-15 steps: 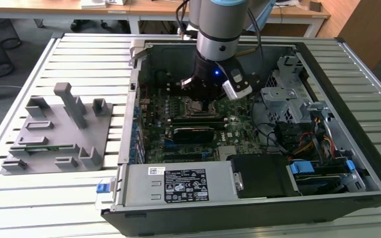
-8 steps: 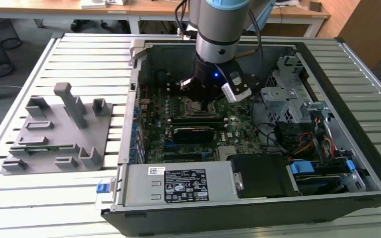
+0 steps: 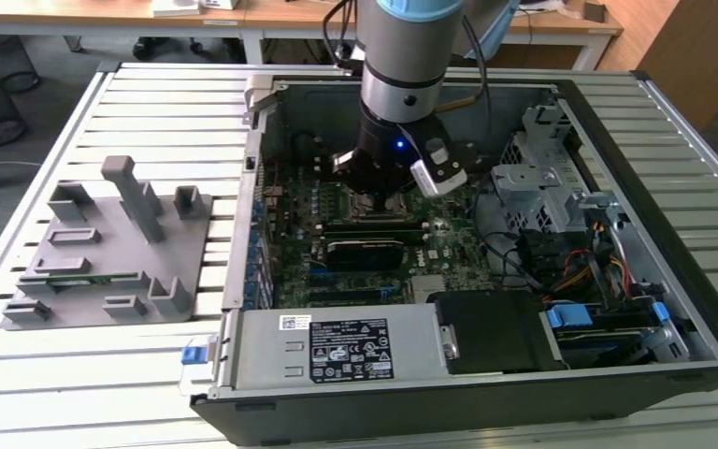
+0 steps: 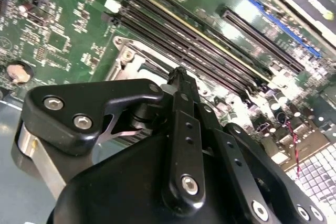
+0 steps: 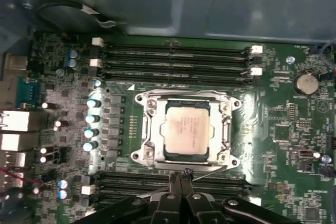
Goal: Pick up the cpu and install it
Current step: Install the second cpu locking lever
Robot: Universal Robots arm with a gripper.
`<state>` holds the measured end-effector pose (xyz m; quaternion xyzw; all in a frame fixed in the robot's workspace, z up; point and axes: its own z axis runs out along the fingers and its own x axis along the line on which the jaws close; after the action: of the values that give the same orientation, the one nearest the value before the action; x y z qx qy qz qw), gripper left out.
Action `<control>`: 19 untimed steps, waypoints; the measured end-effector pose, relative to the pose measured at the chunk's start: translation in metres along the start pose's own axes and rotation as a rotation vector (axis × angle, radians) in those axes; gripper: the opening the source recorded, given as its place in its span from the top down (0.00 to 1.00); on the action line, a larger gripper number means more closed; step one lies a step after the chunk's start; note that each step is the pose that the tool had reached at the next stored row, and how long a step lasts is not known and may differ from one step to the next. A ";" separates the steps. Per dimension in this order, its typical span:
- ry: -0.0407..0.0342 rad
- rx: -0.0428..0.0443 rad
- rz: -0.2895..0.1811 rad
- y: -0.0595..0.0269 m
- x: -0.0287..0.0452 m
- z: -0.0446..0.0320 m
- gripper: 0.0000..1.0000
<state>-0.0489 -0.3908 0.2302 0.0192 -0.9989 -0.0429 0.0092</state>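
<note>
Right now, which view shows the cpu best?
The first wrist view: the cpu lies face-up and unobstructed inside the socket frame. In the exterior view the arm covers that spot; the second wrist view catches a socket corner.

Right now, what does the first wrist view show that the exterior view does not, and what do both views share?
The first wrist view shows the cpu lying flat inside the metal socket frame, apart from the gripper.

The exterior view shows the grey fixture tray at its left, outside the computer case, and the arm reaching down into it.

Both show the green motherboard and the gripper.
</note>
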 end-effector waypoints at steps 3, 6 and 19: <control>0.0000 0.0000 0.000 -0.0004 0.0064 0.0001 0.89; 0.0000 -0.0001 0.000 -0.0013 0.0095 0.0003 0.89; 0.0000 -0.0033 0.000 -0.0061 0.0139 0.0085 0.89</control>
<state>-0.0627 -0.3967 0.2215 0.0192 -0.9988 -0.0445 0.0092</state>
